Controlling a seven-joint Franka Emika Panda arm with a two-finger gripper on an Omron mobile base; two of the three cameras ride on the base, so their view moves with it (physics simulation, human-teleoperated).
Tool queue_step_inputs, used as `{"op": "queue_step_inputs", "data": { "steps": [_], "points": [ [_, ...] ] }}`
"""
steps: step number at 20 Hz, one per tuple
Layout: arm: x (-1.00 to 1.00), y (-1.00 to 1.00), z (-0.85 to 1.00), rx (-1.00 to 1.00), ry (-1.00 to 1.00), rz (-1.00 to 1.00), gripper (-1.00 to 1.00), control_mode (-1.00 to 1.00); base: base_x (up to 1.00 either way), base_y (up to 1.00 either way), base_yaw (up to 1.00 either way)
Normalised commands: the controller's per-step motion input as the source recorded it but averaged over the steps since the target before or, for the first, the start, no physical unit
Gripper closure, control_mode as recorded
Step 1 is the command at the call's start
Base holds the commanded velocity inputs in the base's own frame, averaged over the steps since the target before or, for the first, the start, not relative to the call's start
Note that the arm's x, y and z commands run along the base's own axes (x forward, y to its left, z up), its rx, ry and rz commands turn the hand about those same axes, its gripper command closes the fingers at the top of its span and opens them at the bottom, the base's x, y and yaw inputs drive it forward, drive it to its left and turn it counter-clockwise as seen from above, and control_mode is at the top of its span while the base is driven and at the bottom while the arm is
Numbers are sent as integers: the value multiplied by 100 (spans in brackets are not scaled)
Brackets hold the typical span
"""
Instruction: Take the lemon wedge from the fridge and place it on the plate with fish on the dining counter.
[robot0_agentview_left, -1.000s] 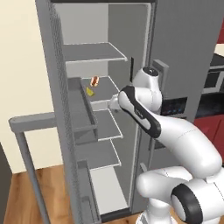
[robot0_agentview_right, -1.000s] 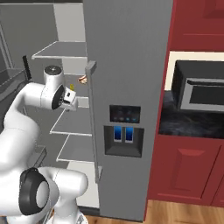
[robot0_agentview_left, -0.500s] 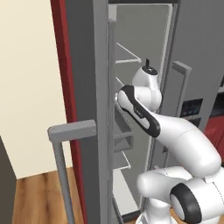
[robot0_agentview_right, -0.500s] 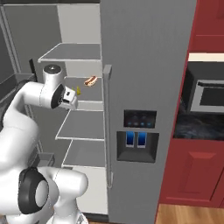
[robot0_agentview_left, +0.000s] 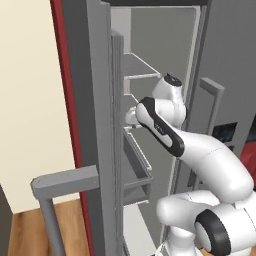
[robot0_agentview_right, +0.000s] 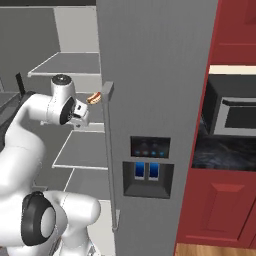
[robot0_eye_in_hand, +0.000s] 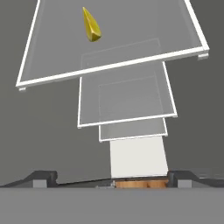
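The lemon wedge (robot0_eye_in_hand: 91, 25), small, bright yellow and pointed, lies on a glass shelf (robot0_eye_in_hand: 144, 39) of the fridge (robot0_agentview_right: 155, 75), toward the top left of the hand view. My gripper (robot0_eye_in_hand: 113, 178) is open, its two dark fingertips (robot0_eye_in_hand: 43, 177) wide apart with nothing between them, and it stands well short of the wedge. In the right base view the hand (robot0_agentview_right: 80, 112) reaches into the open left half of the fridge at the middle shelf. In the left base view the hand (robot0_agentview_left: 131, 118) is partly hidden behind the open door's edge.
A hot dog (robot0_agentview_right: 94, 97) lies on the shelf just beside the hand. The open left door (robot0_agentview_left: 97, 130) with its bar handle (robot0_agentview_left: 62, 182) stands close on the left. The shut right door carries the dispenser panel (robot0_agentview_right: 148, 170). Red cabinets and a grey oven (robot0_agentview_right: 235, 115) are to the right.
Both base views have shifted and the fridge looms larger, so the base has driven closer and turned. The hand now sits deeper between the shelves. The jaws stay wide.
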Motion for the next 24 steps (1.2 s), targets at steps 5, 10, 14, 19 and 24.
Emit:
{"op": "queue_step_inputs", "data": {
  "steps": [5,10,14,19,24],
  "points": [
    [0,0,0,0,0,0,-100,100,27,0,1],
    [20,4,0,0,-13,7,-100,-100,8,0,2],
    [46,12,0,0,-20,10,-100,-100,0,0,0],
    [45,15,0,-4,-4,2,-100,-100,0,0,0],
    [50,25,3,-8,1,0,-100,-100,0,0,0]
  ]
}}
